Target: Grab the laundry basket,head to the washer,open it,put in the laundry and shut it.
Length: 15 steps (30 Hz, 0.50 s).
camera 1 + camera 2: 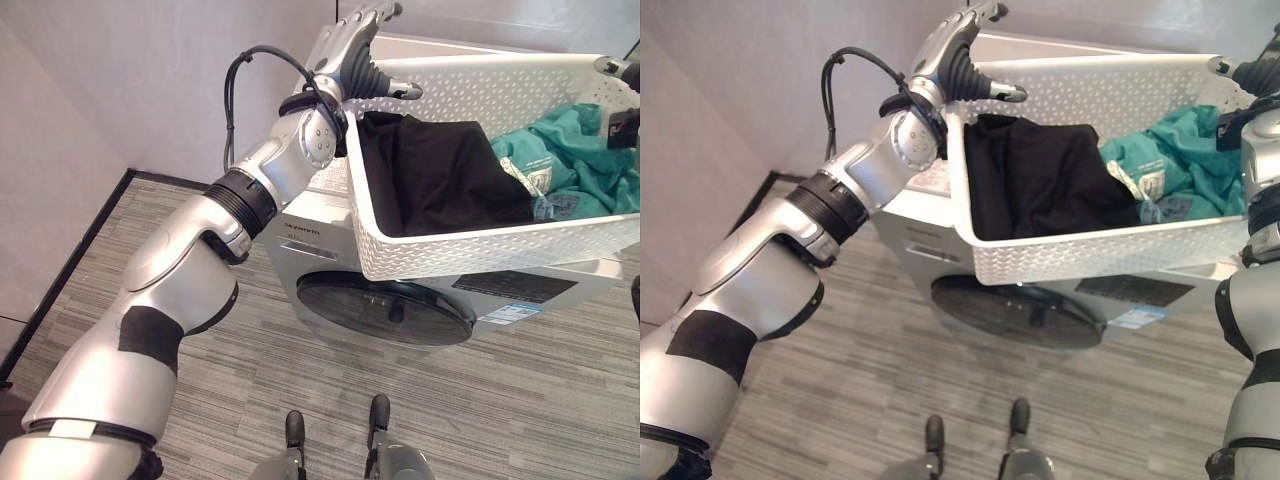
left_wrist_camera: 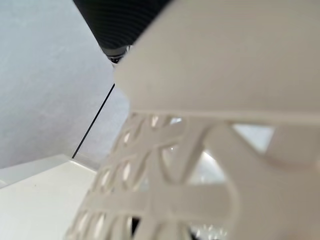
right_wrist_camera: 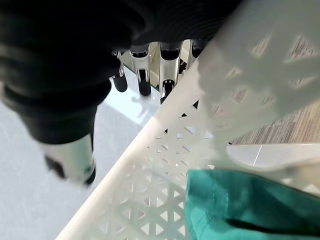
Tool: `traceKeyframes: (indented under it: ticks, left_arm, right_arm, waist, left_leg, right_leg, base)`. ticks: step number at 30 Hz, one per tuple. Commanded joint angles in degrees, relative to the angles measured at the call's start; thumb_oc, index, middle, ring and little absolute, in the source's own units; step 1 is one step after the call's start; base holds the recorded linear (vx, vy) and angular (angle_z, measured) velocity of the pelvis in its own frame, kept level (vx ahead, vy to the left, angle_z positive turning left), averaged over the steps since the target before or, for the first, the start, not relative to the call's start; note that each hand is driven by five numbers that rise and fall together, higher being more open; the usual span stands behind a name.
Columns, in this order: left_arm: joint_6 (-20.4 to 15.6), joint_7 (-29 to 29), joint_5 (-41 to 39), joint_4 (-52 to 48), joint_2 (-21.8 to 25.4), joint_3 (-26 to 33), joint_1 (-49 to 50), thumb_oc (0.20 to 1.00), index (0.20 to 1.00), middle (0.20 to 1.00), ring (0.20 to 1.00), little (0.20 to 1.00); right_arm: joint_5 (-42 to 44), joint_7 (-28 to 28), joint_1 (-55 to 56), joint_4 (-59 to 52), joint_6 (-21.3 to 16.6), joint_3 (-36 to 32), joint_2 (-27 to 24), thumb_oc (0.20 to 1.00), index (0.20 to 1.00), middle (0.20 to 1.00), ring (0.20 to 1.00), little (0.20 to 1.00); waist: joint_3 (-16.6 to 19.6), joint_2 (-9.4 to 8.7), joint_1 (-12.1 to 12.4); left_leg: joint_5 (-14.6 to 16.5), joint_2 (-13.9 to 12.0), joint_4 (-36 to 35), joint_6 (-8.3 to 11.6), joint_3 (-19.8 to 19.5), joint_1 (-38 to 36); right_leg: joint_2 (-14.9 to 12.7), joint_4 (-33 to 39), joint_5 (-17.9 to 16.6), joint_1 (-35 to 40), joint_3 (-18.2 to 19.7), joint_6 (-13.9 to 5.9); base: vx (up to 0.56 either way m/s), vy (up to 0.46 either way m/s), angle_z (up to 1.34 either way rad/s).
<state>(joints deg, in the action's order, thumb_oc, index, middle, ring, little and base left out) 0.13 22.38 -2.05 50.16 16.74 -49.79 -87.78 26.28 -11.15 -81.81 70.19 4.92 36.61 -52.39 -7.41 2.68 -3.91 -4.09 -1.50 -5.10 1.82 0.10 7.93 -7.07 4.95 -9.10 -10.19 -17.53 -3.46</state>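
My fingers (image 3: 145, 82) are spread open at the basket (image 1: 470, 250) rim, both hands: left hand (image 1: 360, 62), right hand (image 1: 1250, 72). Basket above washer (image 1: 400, 300); wall close behind.

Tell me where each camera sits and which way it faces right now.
Left eye view: on the head, looking down at the white laundry basket above the washer; left hand at its end rim.
Right eye view: beside it, same scene; right hand at the other end.
Left wrist view: pressed close to the basket's lattice wall.
Right wrist view: along its fingers at the rim, onto the teal garment.
Shared: basket; both eyes also show the black garment.
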Motion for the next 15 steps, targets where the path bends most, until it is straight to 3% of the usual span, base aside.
traceKeyframes:
  ticks: [1, 8, 15]
  left_arm:
    - [-5.5, 5.31, 0.73, -1.22, -4.72, 3.67, -15.38, 1.0, 1.0, 1.0, 1.0, 1.0]
    - [-5.53, 8.07, 1.63, -1.6, -3.1, 5.33, -14.14, 1.0, 1.0, 1.0, 1.0, 1.0]
    - [-7.59, 7.98, -3.16, -3.37, 0.17, 9.72, -11.8, 1.0, 1.0, 1.0, 1.0, 1.0]
  right_arm:
    - [4.3, -0.56, -4.01, 1.24, -3.57, 1.34, 7.86, 1.0, 1.0, 1.0, 1.0, 1.0]
    - [4.78, -3.83, -3.48, -2.4, -5.37, -1.44, 9.55, 1.0, 1.0, 1.0, 1.0, 1.0]
    - [2.47, -8.04, -0.82, -16.76, -7.95, -5.96, 7.98, 1.0, 1.0, 1.0, 1.0, 1.0]
  waist:
    - [-3.15, -0.4, 0.52]
    - [-2.33, -0.51, 0.51]
    - [-0.87, -0.67, 0.53]
  left_leg:
    - [0.76, 0.14, 0.1, -0.36, 2.17, 0.04]
    - [1.17, 0.04, 0.1, -0.38, 2.29, -0.95]
    - [1.81, -0.05, 0.1, -0.48, 2.5, -2.63]
  right_leg:
    - [-0.8, -0.08, 6.32, 5.92, 3.24, -3.43]
    - [-0.72, 0.02, 6.6, 6.8, 3.32, -3.49]
    - [-0.5, 0.05, 7.09, 8.32, 3.39, -3.61]
  base:
    - [0.0, 0.0, 0.0]
    - [0.0, 0.002, 0.0]
    - [0.01, 0.005, -0.03]
